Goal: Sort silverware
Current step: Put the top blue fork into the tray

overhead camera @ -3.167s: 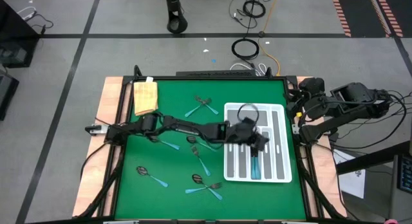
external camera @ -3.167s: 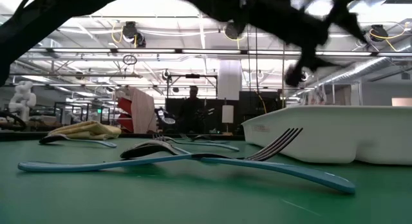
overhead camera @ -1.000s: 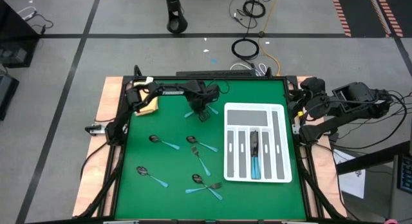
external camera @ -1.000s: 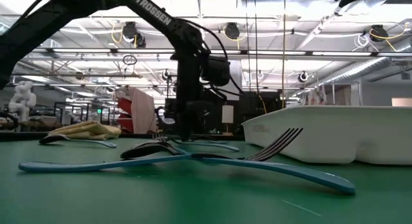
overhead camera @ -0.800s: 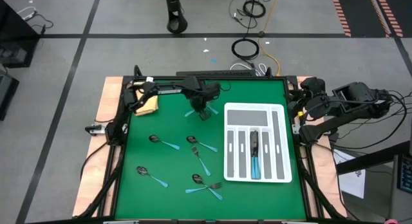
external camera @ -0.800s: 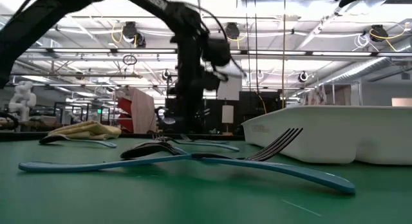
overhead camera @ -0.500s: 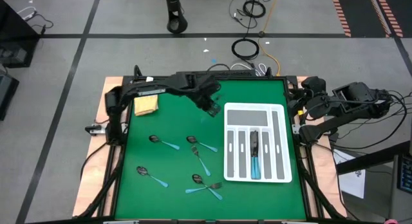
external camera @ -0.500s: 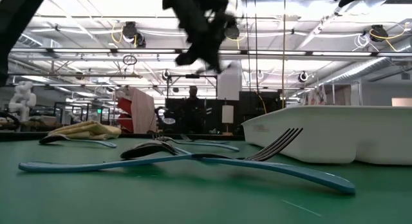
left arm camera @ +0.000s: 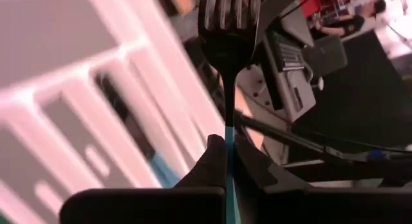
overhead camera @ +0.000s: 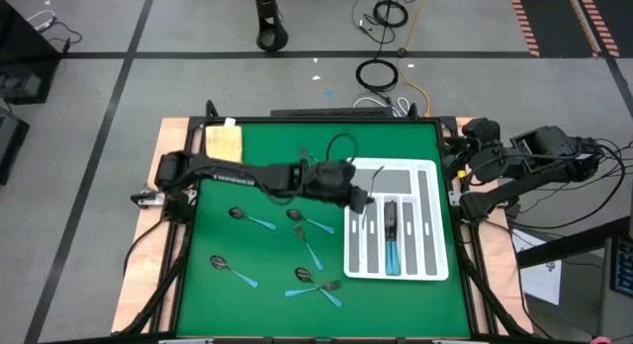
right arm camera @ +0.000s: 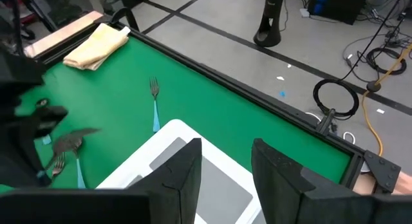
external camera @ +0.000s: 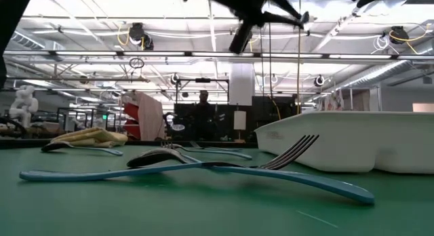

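My left gripper (overhead camera: 358, 198) hovers above the left edge of the white divided tray (overhead camera: 427, 270), shut on a fork (left arm camera: 228, 31) with a teal handle. In the low view it is high above the table (external camera: 252, 17). Several more pieces of silverware lie flat on the green mat: one fork (overhead camera: 313, 154) at the far middle, spoons (overhead camera: 251, 220) (overhead camera: 231, 269) and forks (overhead camera: 309, 247) (overhead camera: 316, 285) nearer. Two pieces (overhead camera: 392, 240) lie in the tray. My right gripper (right arm camera: 225, 169) waits open off the table's right edge (overhead camera: 463, 171). My left gripper pinches the fork's teal handle (left arm camera: 230, 135) between its two fingers, close to where the metal neck begins. The fork lies across the fingers and sticks out to either side of them. It is lifted clear, over the tray's left part.
A folded yellow cloth (overhead camera: 224, 144) lies at the far left corner. A crossed fork and spoon (external camera: 203, 169) sit close to the low camera. A black frame rims the green mat. Cables lie on the floor beyond the far edge.
My left gripper has risen from the far middle of the mat with one fork, leaving the other fork there. It has swung toward the table's right and near side, ending above the tray's left edge. The fork is lifted clear.
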